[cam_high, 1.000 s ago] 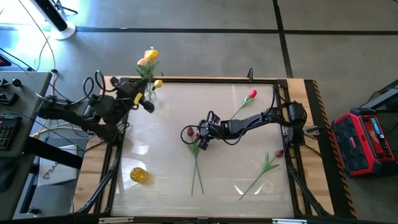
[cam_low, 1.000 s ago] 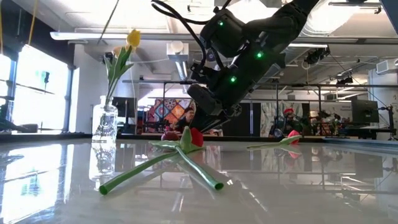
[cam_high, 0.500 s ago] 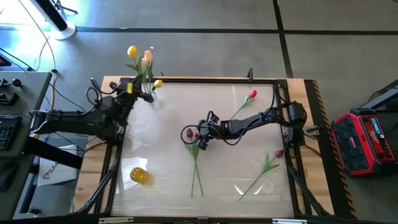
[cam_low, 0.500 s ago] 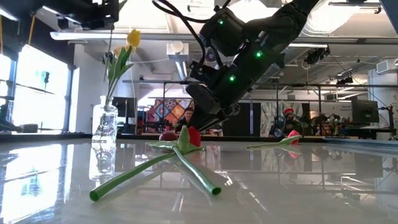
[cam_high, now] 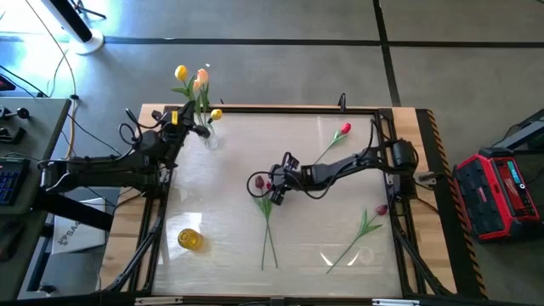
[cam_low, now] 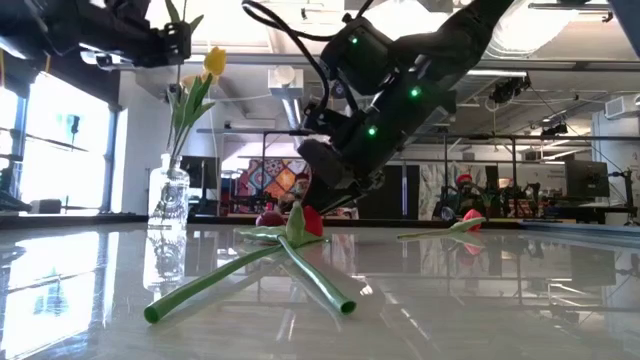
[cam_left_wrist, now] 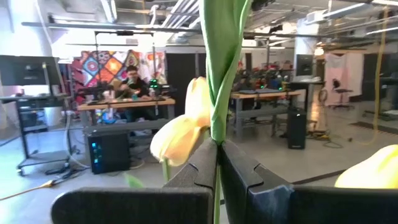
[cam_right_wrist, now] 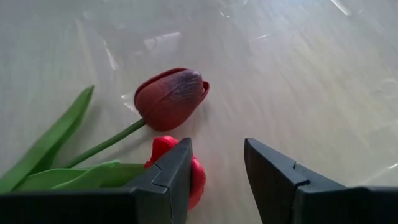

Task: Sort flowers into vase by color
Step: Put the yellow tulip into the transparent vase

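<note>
A clear glass vase [cam_low: 168, 205] stands at the table's far left corner [cam_high: 208, 138] with a yellow tulip [cam_low: 214, 62] in it. My left gripper [cam_high: 191, 126] hovers level beside its top, shut on a green flower stem [cam_left_wrist: 214, 74]. A yellow head [cam_high: 180, 72] and a peach head [cam_high: 201, 81] show above it. At mid-table my right gripper [cam_right_wrist: 214, 168] slants down, open, over a red head [cam_right_wrist: 196, 177] and a maroon head [cam_right_wrist: 171, 99]. One finger [cam_right_wrist: 168, 180] stands in front of the red head; whether it touches, I cannot tell. Their stems [cam_high: 268, 225] lie crossed on the table. My left gripper pinches the stem and its wrapped leaf [cam_left_wrist: 215, 134] between its two fingers, which come in level and lie across it. The stem stands upright through the hold and runs up out of the wrist view, clear of the table. Whether a second stem is also caught, I cannot tell.
A red tulip [cam_high: 343, 129] lies at the far right and a maroon one [cam_high: 380, 209] near the right edge, stem toward the near side. A yellow thing [cam_high: 189, 240] sits at the near left. The table's raised frame [cam_high: 161, 212] borders the glass top.
My left gripper has drawn back from over the table toward the far left corner and sunk beside the vase top, still shut on the stem. The yellow head has swung toward the left with it. My right gripper has kept still.
</note>
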Motion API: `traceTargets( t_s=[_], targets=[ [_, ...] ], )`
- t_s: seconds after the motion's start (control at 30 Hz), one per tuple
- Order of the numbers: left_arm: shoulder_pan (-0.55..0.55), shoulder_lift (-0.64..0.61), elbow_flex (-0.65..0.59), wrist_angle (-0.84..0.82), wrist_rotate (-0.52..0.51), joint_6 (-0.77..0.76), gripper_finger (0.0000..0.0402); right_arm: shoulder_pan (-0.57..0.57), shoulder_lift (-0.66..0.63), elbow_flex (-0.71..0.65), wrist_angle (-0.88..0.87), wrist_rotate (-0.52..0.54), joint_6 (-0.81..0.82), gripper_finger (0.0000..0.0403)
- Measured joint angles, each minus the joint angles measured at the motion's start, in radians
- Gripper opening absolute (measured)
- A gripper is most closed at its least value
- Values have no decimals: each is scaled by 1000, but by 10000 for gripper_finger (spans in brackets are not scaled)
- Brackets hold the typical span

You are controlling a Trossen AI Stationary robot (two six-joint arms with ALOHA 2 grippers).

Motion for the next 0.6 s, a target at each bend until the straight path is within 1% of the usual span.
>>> traceTargets(
  t_s=[0.1, 0.27, 0.43, 0.6],
  targets=[
    [26, 0, -14, -1, 10, -8, 0, -1, 14, 0, 5, 2, -2, 138],
    [62, 1, -15, -3, 81, -54, 0, -13, 21, 0, 28, 9, -27, 138],
    [75, 23, -15, -33, 84, -68, 0, -9, 22, 0, 76, 54, -59, 138],
    [80, 58, -15, -40, 78, -81, 0, -5, 22, 0, 95, 55, -66, 138]
  ],
)
